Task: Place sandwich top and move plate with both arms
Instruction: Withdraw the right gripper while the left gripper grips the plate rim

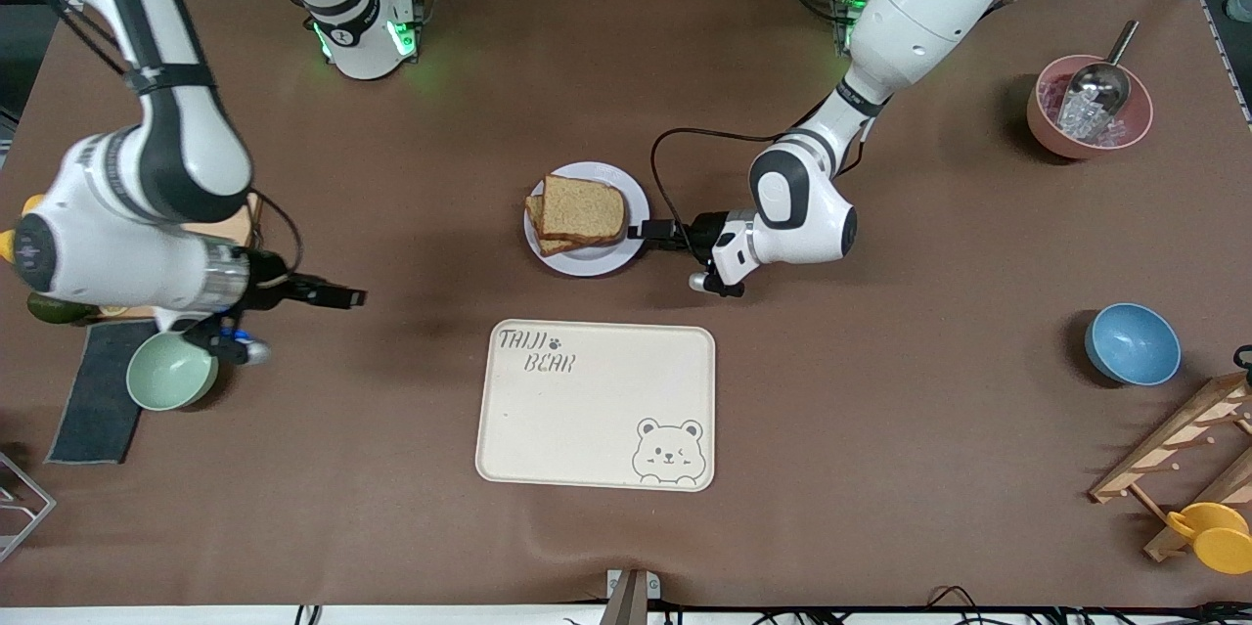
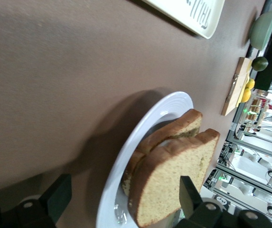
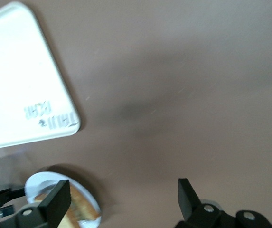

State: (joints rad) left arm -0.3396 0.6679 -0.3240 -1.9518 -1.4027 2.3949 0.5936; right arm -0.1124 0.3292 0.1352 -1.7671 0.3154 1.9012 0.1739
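Two bread slices are stacked on the plate (image 1: pixel 599 258): the sandwich top (image 1: pixel 584 209) lies on the lower slice, skewed so its corners overhang. The plate sits on the counter (image 1: pixel 880 429) farther from the front camera than the bear tray (image 1: pixel 597 405). The left tool (image 1: pixel 653 234) is at the plate's rim on the left arm's side, jaws spread and empty, one finger (image 2: pixel 55 199) on each side of the rim line. The right tool (image 1: pixel 333 295) hangs released over bare counter well apart from the plate, toward the right arm's end.

Judging from this, the risk is a one-sided lift: if the left tool pinches and pulls before the right reaches the plate, it could tip and the loose top slide off. A finger (image 2: pixel 189 195) seems close to the crust, so closing might catch bread instead of rim.
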